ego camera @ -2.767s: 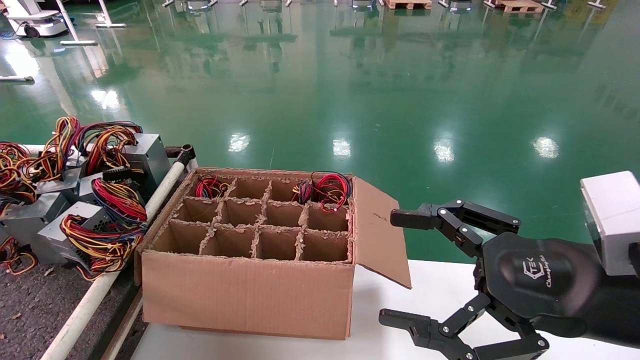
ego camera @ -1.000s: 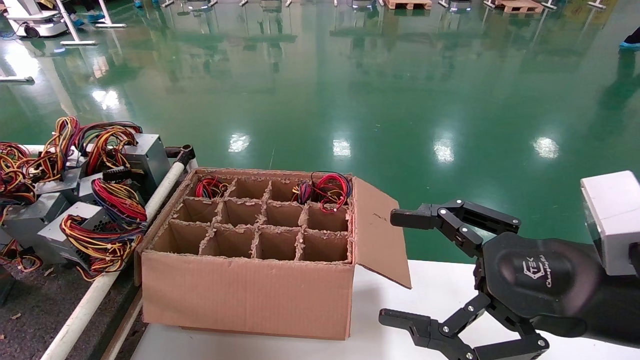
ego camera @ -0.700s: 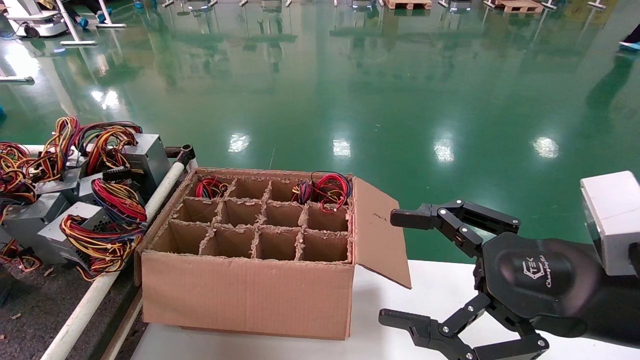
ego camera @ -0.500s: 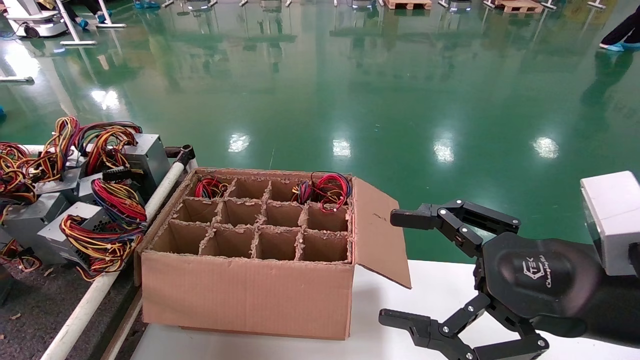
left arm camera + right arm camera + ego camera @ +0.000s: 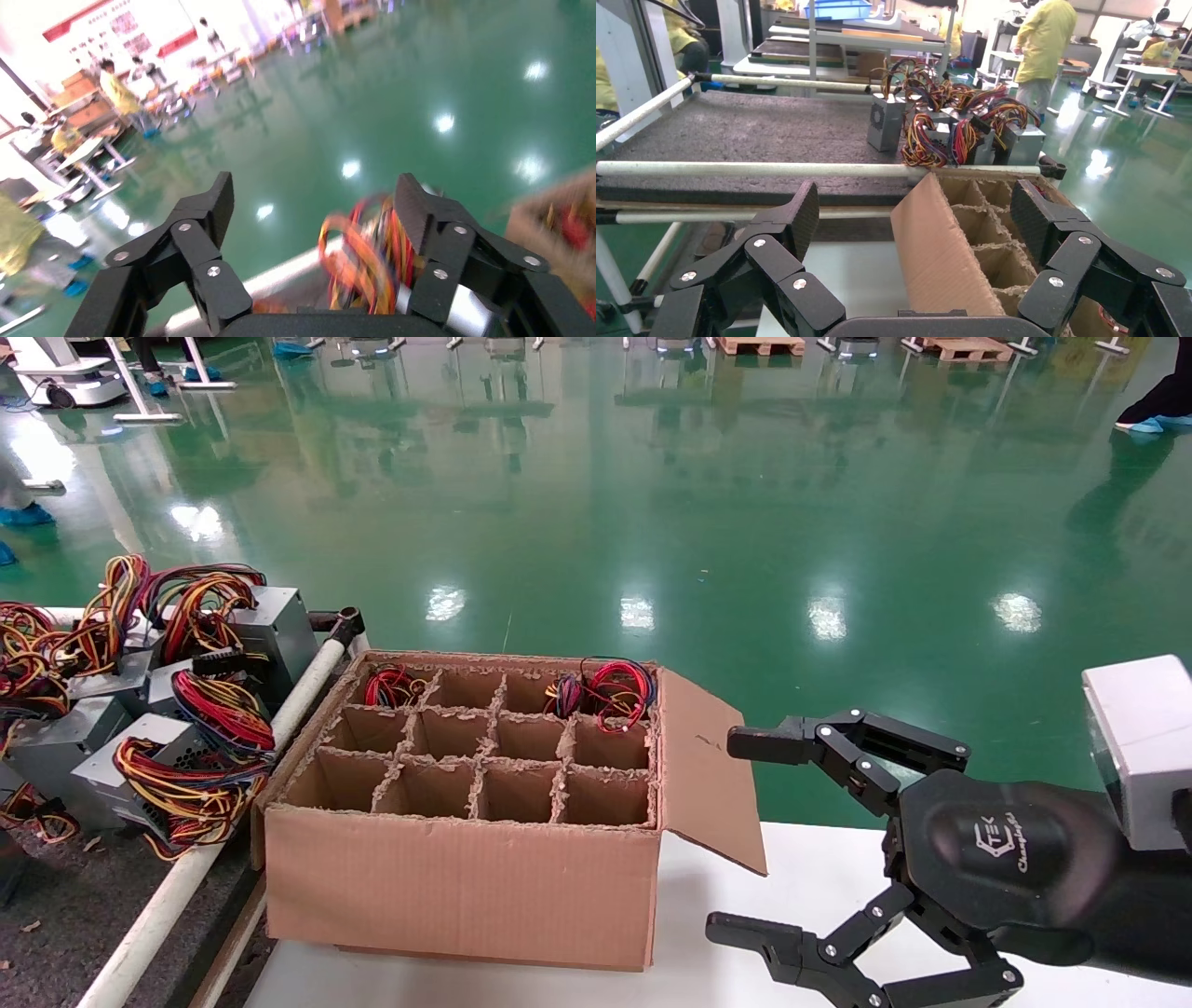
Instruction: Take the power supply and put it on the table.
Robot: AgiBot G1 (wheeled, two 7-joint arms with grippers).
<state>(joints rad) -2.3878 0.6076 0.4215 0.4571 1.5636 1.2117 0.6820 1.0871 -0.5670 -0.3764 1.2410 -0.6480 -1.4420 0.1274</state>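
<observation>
Power supplies (image 5: 140,710) sit clustered on the dark gritty table (image 5: 56,915), at its far end hard against the white rail (image 5: 186,877) that edges it toward the box. Grey cases, cable bundles in red/yellow/black spilling over the tops. In the right wrist view the same cluster (image 5: 954,130) fills only the end of the table (image 5: 736,133) by the rail's black fitting (image 5: 1053,168); the rest of the speckled surface is open.

More units remain in the cardboard box (image 5: 466,877): red wiring (image 5: 610,691) shows in the far-right cell, another bundle (image 5: 391,686) in the far-left cell. The other cells show only cardboard inside. The box stands on the white tabletop (image 5: 819,868) at its left edge, just beside the rail. Right flap (image 5: 708,766) is folded outward, hanging over the tabletop.

Right gripper (image 5: 745,836) hovers over the white tabletop to the right of the box, clear of the flap, fingers spread wide, nothing between them. Right wrist view confirms: gripper (image 5: 912,210) agape, pointing past the box's front wall toward the rail.

Left gripper (image 5: 313,203) out of the head view; its own camera shows it spread wide and holding nothing, with blurred coloured cables (image 5: 365,260) and the rail beyond it. Contact with them: cannot tell.

Green floor (image 5: 652,505) beyond the far edges.
</observation>
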